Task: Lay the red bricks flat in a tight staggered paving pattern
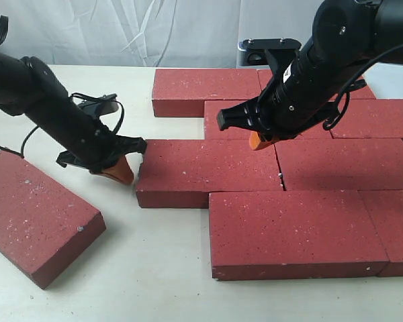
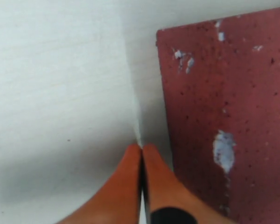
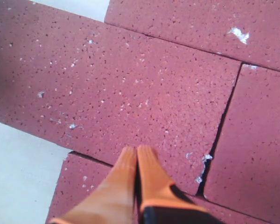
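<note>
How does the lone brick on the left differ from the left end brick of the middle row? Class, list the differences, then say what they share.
The lone brick lies turned at an angle; the end brick lies square with the rows. The lone brick touches no other brick; the end brick sits close to its neighbours. Both are dark red, speckled and lying flat.

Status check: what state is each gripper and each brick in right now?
loose brick: flat, skewed, apart from the pattern.
paved bricks: flat, in staggered rows.
left-end brick: flat, in the pattern.
left gripper: shut, empty, beside the left-end brick.
right gripper: shut, empty, above the paved bricks.
</note>
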Tool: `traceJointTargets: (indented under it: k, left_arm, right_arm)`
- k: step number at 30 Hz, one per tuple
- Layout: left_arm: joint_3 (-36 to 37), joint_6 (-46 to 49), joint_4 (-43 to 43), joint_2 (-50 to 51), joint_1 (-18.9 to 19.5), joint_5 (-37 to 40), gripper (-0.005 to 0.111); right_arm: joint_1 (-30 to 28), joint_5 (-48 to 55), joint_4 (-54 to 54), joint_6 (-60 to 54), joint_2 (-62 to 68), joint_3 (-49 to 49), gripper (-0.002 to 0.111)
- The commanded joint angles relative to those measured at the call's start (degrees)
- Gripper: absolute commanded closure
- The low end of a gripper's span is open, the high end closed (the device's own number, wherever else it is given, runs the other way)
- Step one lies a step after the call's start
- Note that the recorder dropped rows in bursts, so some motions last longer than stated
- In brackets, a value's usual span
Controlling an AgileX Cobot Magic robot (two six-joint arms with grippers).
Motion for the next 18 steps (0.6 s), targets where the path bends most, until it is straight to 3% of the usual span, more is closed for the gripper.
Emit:
traceJointTargets:
  k: [1,6,18]
  left_arm:
    - [0.0,0.4,-2.4,-0.3,-1.4,0.8,0.107]
    - [0.0,0.4,-3.1,-0.3,-3.0,1.0,0.107]
    - [0.0,0.4,-1.9,-0.3,-2.9,1.5,0.107]
  right_arm:
    - [-0.3,0.0,-0.7,-0.1,-0.9,0.2,0.109]
    - [-0.3,-0.1,-0.5,-0.1,-0.9,0.2,0.109]
    - [-0.3,-0.1,-0.7,-0.1,-0.9,0.2,0.109]
